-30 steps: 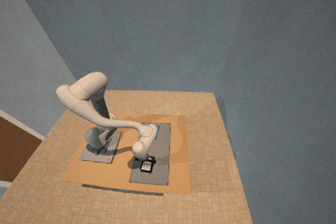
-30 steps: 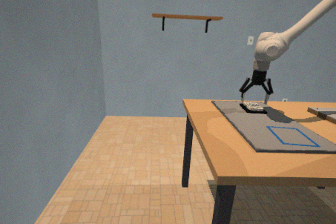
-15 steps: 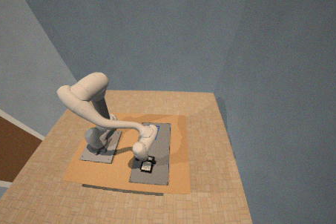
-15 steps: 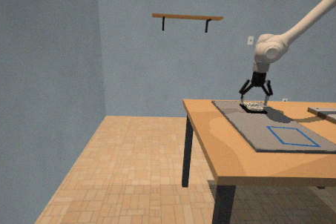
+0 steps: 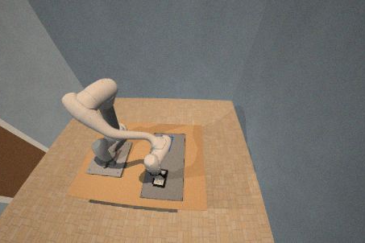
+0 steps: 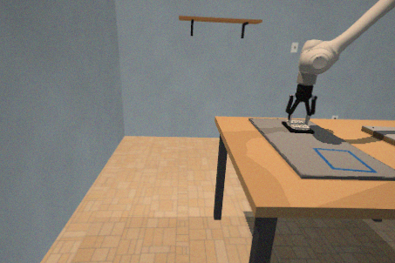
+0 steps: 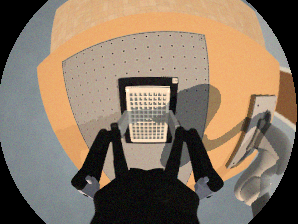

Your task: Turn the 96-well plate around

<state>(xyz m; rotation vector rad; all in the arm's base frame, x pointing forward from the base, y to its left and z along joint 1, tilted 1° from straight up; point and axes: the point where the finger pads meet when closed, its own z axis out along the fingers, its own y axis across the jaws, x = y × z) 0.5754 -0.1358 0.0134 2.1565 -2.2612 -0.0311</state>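
Note:
The white 96-well plate (image 7: 148,112) lies flat in the black plate nest N1 (image 7: 148,84) on the grey deck mat (image 7: 133,70). It also shows in the top view (image 5: 159,180) and the exterior view (image 6: 299,125). My gripper (image 7: 148,115) points straight down over the plate's near end, with one fingertip against each long side, shut on the plate. It also shows in the exterior view (image 6: 300,118). The plate still rests in the nest. The cut corner is too small to make out.
The blue taped outline B1 (image 6: 344,159) is on the same grey mat (image 6: 327,150), toward the other end; my arm partly hides it in the top view (image 5: 169,142). My base plate stands beside the mat. The table edge (image 6: 248,174) is near.

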